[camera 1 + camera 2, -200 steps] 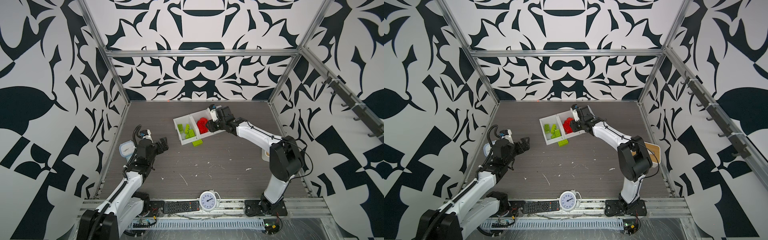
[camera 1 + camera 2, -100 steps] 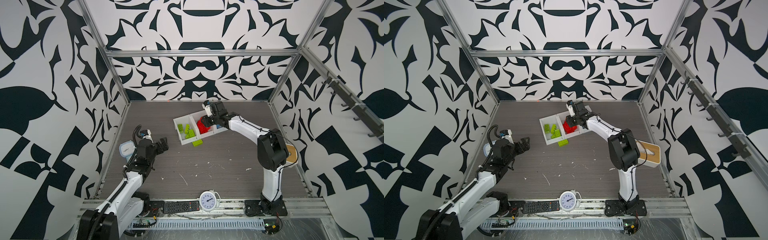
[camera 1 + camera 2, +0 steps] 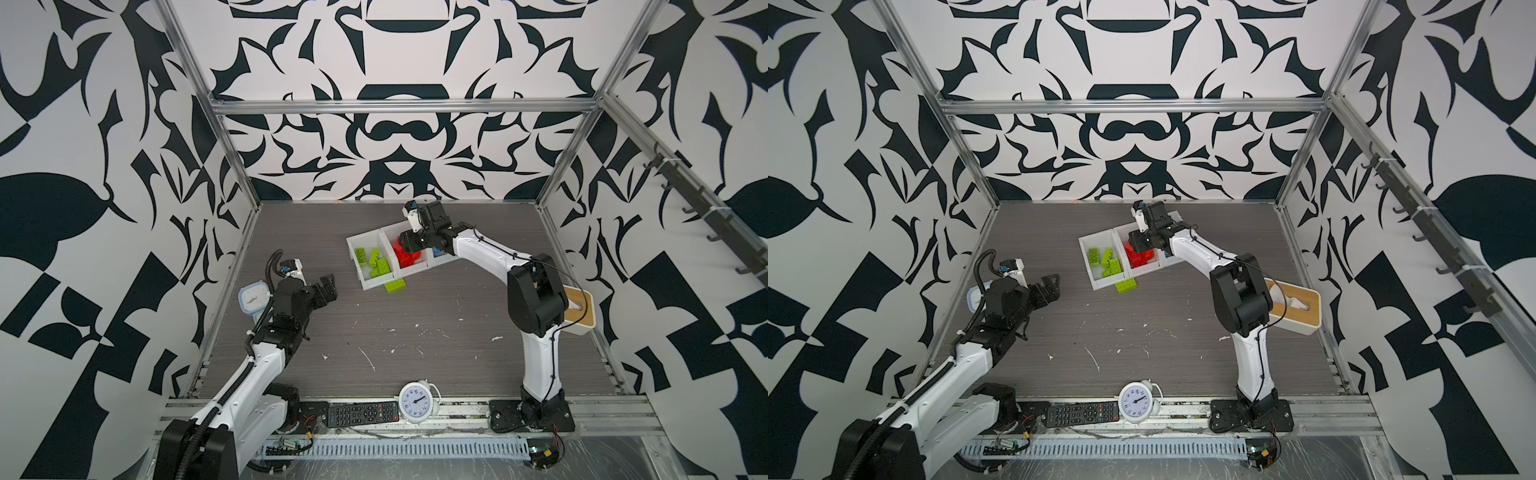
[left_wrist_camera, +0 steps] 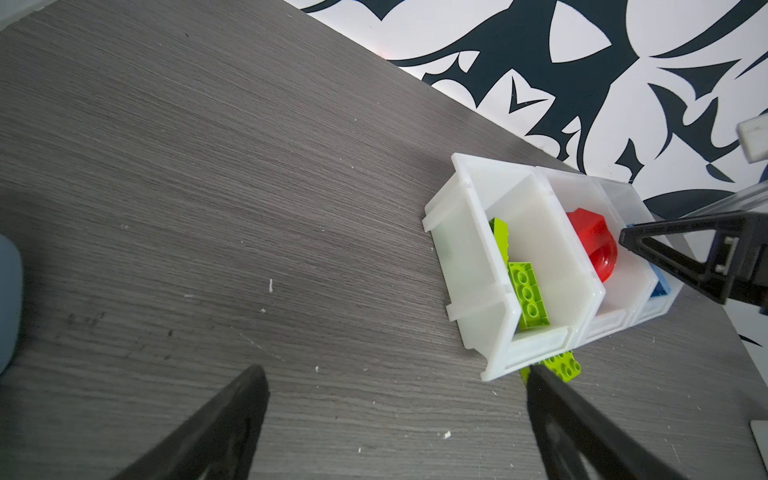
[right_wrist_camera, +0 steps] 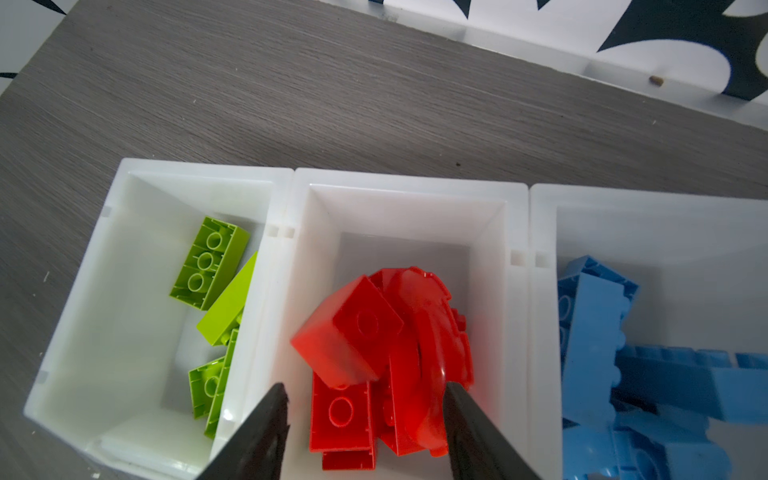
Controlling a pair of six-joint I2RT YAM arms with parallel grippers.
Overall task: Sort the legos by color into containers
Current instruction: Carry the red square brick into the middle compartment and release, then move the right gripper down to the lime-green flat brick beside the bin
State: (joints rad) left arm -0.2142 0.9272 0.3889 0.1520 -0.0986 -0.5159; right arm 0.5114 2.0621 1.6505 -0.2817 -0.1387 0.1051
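Observation:
Three joined white containers [image 3: 362, 239] [image 3: 1094, 239] stand at the table's back middle. The left one holds lime green legos [image 3: 374, 262] [image 5: 210, 259], the middle one red legos [image 3: 409, 259] [image 3: 1140, 257], the right one light blue legos [image 5: 594, 332]. My right gripper [image 3: 409, 246] [image 5: 366, 388] hangs open over the middle bin. A blurred red brick [image 5: 353, 328] is dropping into the middle bin, beyond the fingertips. One lime green brick [image 3: 395, 286] [image 4: 561, 365] lies on the table against the left bin's front. My left gripper [image 3: 328, 283] [image 4: 395, 370] hovers open and empty at the left.
A white tissue box with a wooden lid [image 3: 579, 309] stands behind the right arm's elbow. A white alarm clock [image 3: 417, 401] and a black remote [image 3: 361, 413] lie at the front edge. A pale blue lidded container sits by the left arm. White scraps dot the table.
My right gripper has shifted a little left over the middle bin, and its jaws have spread apart. The left arm has stayed still.

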